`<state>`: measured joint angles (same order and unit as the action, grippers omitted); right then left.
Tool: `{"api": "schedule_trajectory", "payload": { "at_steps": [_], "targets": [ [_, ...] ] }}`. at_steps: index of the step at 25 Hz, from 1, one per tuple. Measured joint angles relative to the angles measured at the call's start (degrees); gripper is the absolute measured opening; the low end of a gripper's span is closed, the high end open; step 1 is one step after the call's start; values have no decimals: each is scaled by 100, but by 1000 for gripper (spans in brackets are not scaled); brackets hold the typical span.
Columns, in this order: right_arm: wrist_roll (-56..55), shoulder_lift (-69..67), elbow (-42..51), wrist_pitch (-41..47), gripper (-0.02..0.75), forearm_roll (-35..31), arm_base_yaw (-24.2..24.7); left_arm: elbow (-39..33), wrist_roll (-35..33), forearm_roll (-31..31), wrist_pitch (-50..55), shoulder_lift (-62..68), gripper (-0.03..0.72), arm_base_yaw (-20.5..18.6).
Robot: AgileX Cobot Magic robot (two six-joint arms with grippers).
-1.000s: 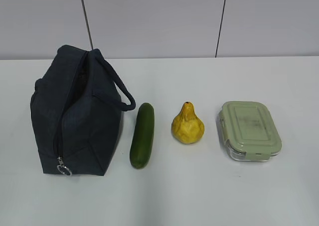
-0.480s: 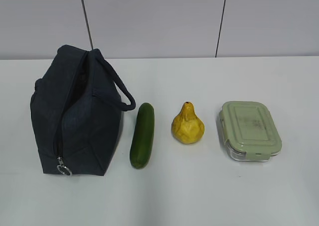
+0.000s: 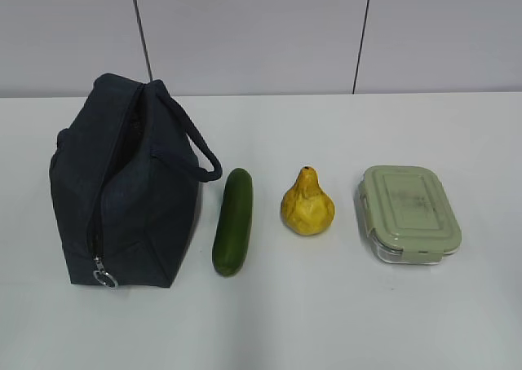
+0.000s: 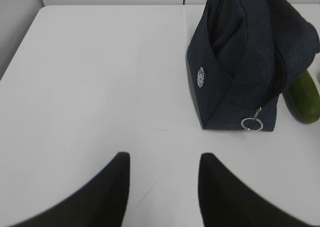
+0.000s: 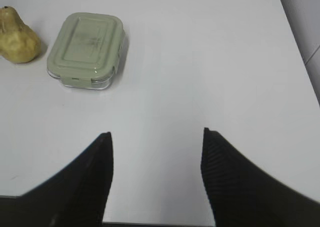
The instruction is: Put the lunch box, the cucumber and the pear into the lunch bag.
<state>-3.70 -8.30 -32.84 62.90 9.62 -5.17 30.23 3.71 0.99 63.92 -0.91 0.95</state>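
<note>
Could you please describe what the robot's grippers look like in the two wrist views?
Each shows two black fingers that taper upward. The left gripper has smooth matte fingers. The right gripper has smooth matte fingers too. No cables or markings show; the arms are out of view.

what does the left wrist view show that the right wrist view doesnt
Only the left wrist view shows the bag, its ring pull, one end of the cucumber, and the left gripper, jaws apart over bare table. Only the right wrist view shows the lunch box, the pear, and the right gripper, jaws also apart. Both share the white table, and in both the gripper holds nothing.
</note>
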Motion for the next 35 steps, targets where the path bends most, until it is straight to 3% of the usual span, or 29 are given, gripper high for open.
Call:
{"api": "schedule_trajectory", "payload": {
  "at_steps": [9,15,25,35],
  "targets": [
    [-75,-1252,-389,-650,448,-95,0,0,0,0,0,0,276,0],
    [-75,-2233,-715,-894,539,-254,0,0,0,0,0,0,276,0],
    [5,-4512,-1803,-968,550,-587,0,0,0,0,0,0,276,0],
    [689,-6317,-2896,-1080,550,-1480,0,0,0,0,0,0,276,0]
  ]
}}
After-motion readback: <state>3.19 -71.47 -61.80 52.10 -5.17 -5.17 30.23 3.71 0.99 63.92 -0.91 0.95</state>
